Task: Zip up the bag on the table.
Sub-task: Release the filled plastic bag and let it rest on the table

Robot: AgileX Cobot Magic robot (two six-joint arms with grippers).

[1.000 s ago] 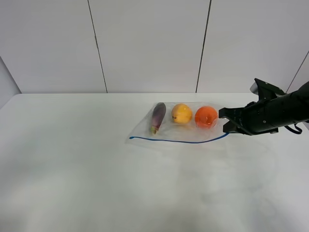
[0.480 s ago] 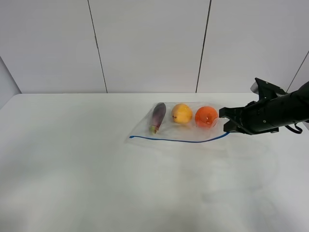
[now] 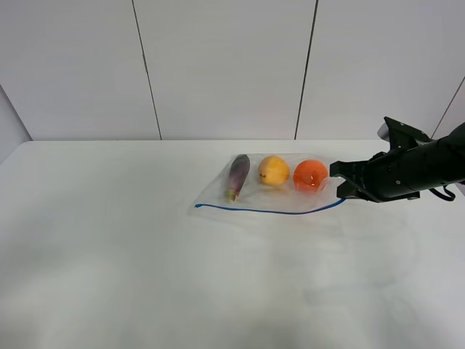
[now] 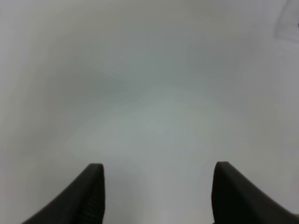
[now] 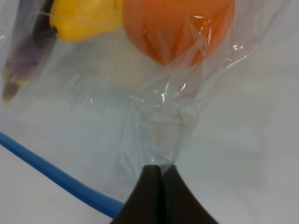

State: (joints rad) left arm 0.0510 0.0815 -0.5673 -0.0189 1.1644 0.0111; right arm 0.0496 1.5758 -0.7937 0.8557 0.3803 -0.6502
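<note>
The clear bag (image 3: pixel 272 190) lies on the white table (image 3: pixel 145 247) right of centre. Its blue zipper strip (image 3: pixel 269 211) runs along the near edge. A purple eggplant (image 3: pixel 237 176), a yellow pear (image 3: pixel 274 170) and an orange (image 3: pixel 310 175) show through it. My right gripper (image 3: pixel 338 184) is shut on the bag's right end; in the right wrist view its closed fingertips (image 5: pixel 162 173) pinch bunched clear plastic (image 5: pixel 161 126) just beside the zipper strip (image 5: pixel 56 175), below the orange (image 5: pixel 177 25). My left gripper (image 4: pixel 156 186) is open over bare table, out of the exterior high view.
A pale panelled wall (image 3: pixel 225 69) stands behind the table's far edge. White tabletop stretches left of the bag and toward the front edge.
</note>
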